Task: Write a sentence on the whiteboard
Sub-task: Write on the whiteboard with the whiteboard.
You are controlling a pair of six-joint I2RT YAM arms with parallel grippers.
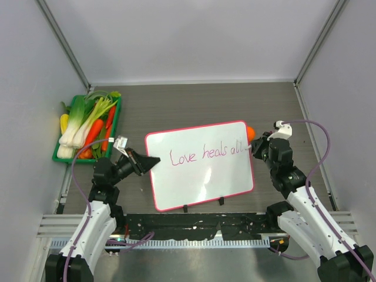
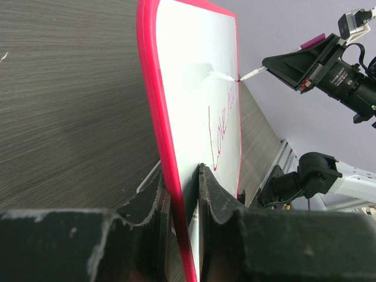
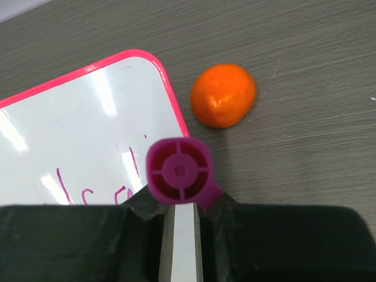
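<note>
- The left gripper pinches the left edge of the whiteboard, one finger on each face
- The whiteboard sits mid-table between the two arms, with "Love heals all" written on it in pink
- The right gripper is clamped on a magenta marker, whose tip is on the board near its right edge
- An orange lies just beyond the board's far right corner
- A green tray of vegetables stands at the far left

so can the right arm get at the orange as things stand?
Probably reach it, yes: the orange lies on bare table just past the whiteboard corner, beside the right gripper. But that gripper is shut on the marker, so no grasp.
</note>
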